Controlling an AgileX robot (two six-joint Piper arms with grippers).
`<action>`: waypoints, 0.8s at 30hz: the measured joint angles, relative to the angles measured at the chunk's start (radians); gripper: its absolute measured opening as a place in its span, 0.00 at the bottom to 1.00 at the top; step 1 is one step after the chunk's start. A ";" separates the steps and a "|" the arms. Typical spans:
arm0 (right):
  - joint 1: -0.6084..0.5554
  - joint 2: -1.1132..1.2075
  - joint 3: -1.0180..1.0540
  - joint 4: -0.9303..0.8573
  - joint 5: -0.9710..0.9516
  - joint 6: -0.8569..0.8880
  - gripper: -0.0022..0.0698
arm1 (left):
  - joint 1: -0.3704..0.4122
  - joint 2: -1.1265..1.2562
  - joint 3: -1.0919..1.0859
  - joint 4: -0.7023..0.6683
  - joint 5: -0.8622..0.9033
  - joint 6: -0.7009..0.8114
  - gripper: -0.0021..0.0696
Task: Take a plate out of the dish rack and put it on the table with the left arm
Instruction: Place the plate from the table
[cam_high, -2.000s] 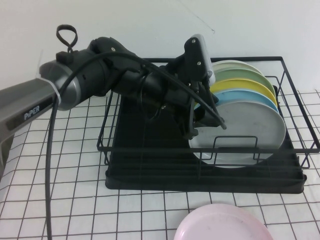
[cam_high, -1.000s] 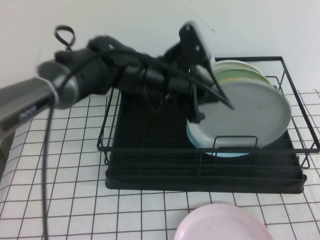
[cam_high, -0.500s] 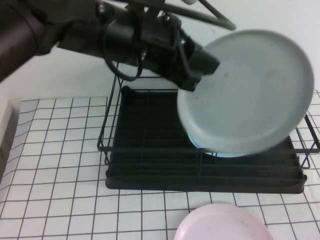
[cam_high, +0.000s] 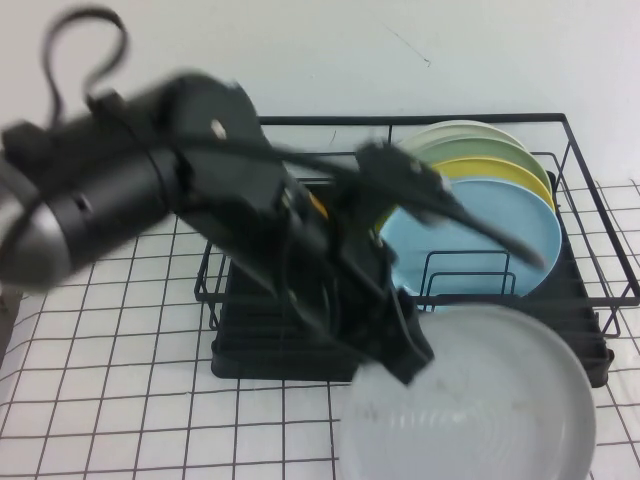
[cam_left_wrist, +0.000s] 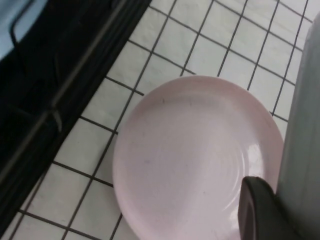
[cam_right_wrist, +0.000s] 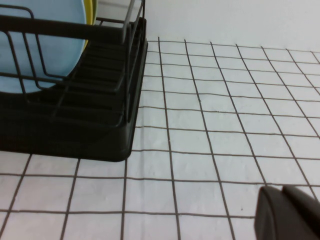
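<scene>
While my left arm (cam_high: 150, 210) reaches out across the dish rack (cam_high: 590, 250), my left gripper (cam_high: 405, 360) sits clamped on the rim of the plate (cam_high: 470, 400), at its upper left edge from the high camera. That pale grey plate is out of the rack, in front of its near edge, over the table (cam_high: 110, 400); whether it touches the cloth I cannot tell. From my left wrist camera, one dark finger (cam_left_wrist: 260, 210) shows against the grey plate's edge (cam_left_wrist: 302, 125), and the pale pink plate (cam_left_wrist: 195, 160) lies flat on the grid cloth beneath, just beside the rack's black base (cam_left_wrist: 45, 100). Back in the rack, the light blue plate (cam_high: 470, 235) stands upright at the front of the row, with a yellow plate (cam_high: 510, 170) and pale green plates (cam_high: 470, 140) behind it. My right gripper (cam_right_wrist: 287, 212) shows only as a dark tip low over the cloth, off to the rack's right side; it is closed, holding nothing.
</scene>
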 joint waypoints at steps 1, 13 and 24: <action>0.000 0.000 0.000 0.000 0.000 0.000 0.03 | -0.018 0.002 0.027 0.002 -0.023 -0.007 0.15; 0.000 0.000 0.000 0.000 0.000 0.000 0.03 | -0.049 0.138 0.117 0.018 -0.193 -0.054 0.15; 0.000 0.000 0.000 0.000 0.000 0.000 0.03 | -0.049 0.209 0.117 -0.019 -0.216 -0.058 0.15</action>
